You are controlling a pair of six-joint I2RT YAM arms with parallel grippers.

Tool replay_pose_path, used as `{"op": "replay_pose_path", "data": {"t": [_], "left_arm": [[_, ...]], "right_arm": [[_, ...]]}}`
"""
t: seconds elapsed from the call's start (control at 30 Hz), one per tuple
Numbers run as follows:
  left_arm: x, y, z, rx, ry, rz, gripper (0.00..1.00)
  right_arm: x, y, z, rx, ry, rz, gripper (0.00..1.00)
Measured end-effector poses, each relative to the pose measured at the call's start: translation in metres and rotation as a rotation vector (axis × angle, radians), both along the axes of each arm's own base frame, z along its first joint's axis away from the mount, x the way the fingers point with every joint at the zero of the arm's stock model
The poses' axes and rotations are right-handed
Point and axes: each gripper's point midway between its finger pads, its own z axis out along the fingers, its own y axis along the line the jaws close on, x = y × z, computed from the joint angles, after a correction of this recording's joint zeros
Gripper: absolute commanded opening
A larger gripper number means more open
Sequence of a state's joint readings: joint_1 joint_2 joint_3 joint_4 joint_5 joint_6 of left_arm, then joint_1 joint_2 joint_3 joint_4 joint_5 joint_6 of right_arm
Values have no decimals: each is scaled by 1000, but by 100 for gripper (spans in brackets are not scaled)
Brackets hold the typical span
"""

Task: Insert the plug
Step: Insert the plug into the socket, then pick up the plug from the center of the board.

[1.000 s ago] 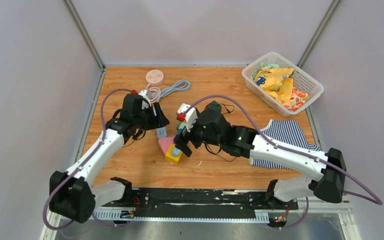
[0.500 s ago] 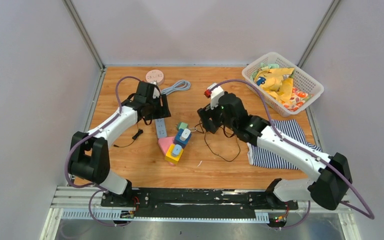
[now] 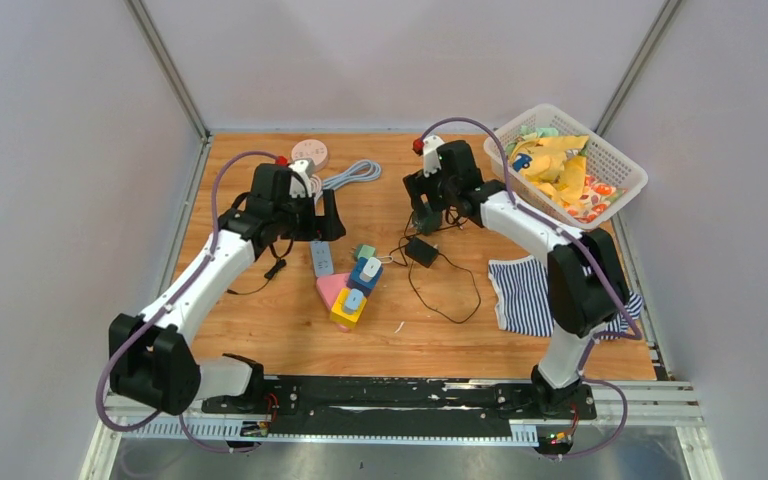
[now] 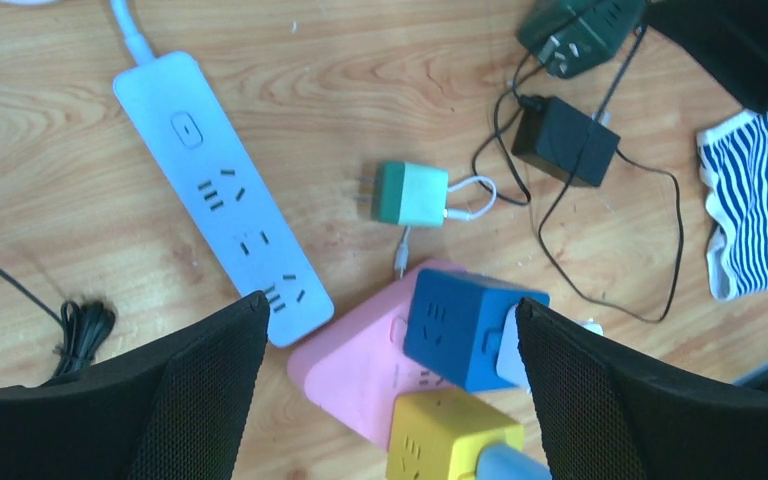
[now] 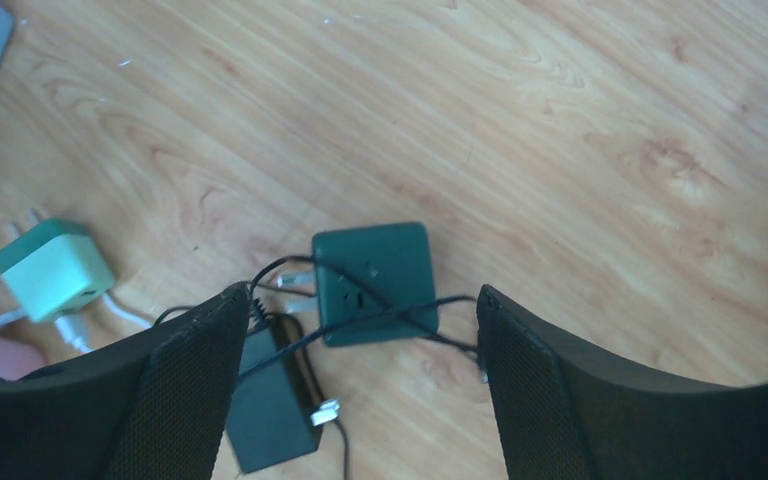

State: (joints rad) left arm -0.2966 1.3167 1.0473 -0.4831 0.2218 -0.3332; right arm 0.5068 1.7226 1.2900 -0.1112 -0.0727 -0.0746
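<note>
left tool (image 4: 390, 305) hovers over the wooden bench (image 4: 50, 110), fingers wide apart, nothing between them. under it the long white power strip (image 4: 225, 195) lies diagonally, three outlet groups facing up, its near end just beside one finger.

the mint-green and white two-prong plug (image 4: 412, 194) lies flat on the bench just right of the strip, prongs aimed at it but apart from it, not inserted. a thin white cable leaves its back end.

next to the plug is a touching cluster: pink wedge-shaped block (image 4: 360, 375), blue cube socket (image 4: 465, 325), yellow cube socket (image 4: 440, 445).

right tool (image 5: 362, 295) is over the dark green cube socket (image 5: 372, 283), fingers apart and wider than the cube. can't tell if they're down at its height; no contact visible. a thin black cord runs across the cube's top, and the black power brick (image 5: 270, 400) sits just beside it.

far side of the bench: round pink disc (image 3: 309, 153) at left, white plastic basket (image 3: 620, 165) with colourful cloth items at right. striped blue-and-white cloth (image 3: 525, 290) lies by the right arm.
</note>
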Motion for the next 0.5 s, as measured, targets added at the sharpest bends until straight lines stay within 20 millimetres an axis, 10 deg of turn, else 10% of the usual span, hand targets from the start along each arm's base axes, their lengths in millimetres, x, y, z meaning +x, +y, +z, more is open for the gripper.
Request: {"op": "replay_pose_path", "data": {"t": [0.5], "left_arm": [[-52, 19, -22, 49, 35, -29, 100]], "right_arm": [[30, 7, -46, -131, 99, 89, 87]]}}
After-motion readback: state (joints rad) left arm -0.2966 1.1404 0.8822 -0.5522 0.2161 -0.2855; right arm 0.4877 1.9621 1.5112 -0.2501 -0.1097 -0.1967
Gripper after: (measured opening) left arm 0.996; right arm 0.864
